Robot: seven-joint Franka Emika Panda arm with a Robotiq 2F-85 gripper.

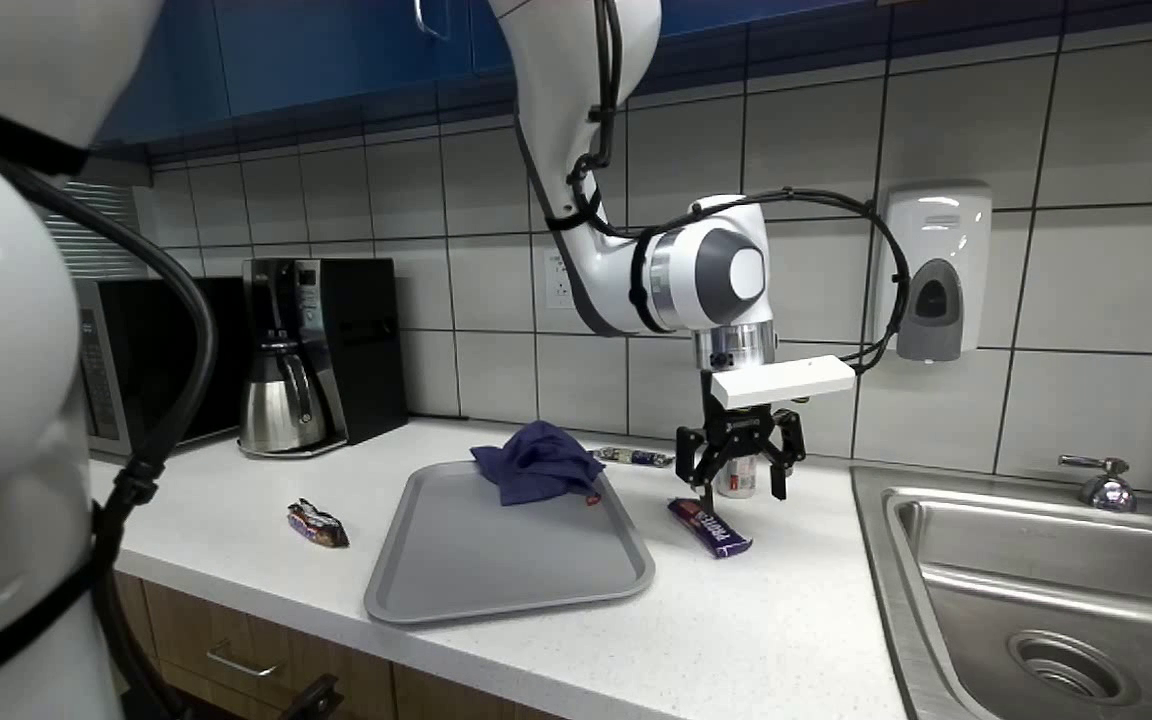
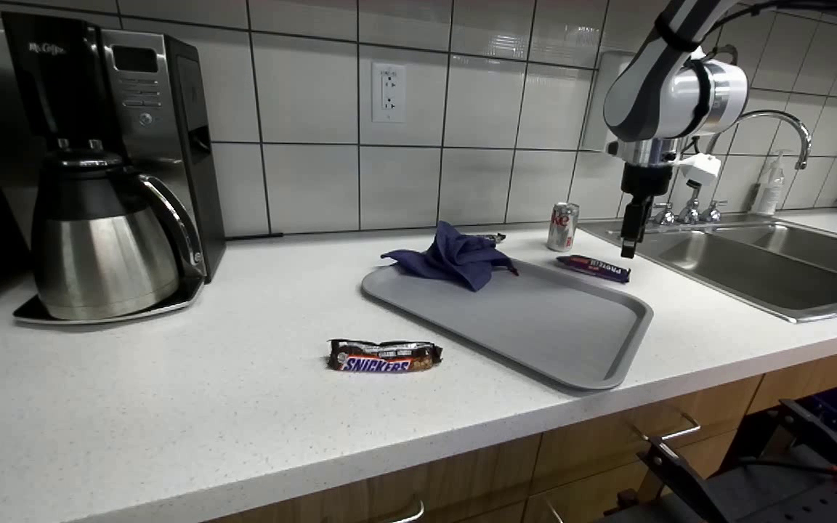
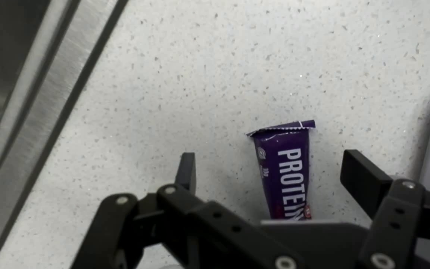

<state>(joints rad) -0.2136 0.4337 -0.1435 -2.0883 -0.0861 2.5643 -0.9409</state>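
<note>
One purple PROTEIN bar (image 3: 286, 170) lies loose on the white countertop (image 1: 786, 620), the gripper (image 1: 743, 493) spread wide above it: the reach seems nearly done, the grasp not yet made.

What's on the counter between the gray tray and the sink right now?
The purple protein bar lies there, with the silver Coke can upright nearer the tiled wall. Both exterior views show this.

Purple bar wrapper (image 3: 286, 168) reads "PROTEIN", plus small "10g". "SNICKERS" on the dark bar (image 2: 386, 356). "Mr. Coffee" on the coffee maker (image 2: 146, 134). Silver can (image 2: 562, 228): only "ke" legible.
</note>
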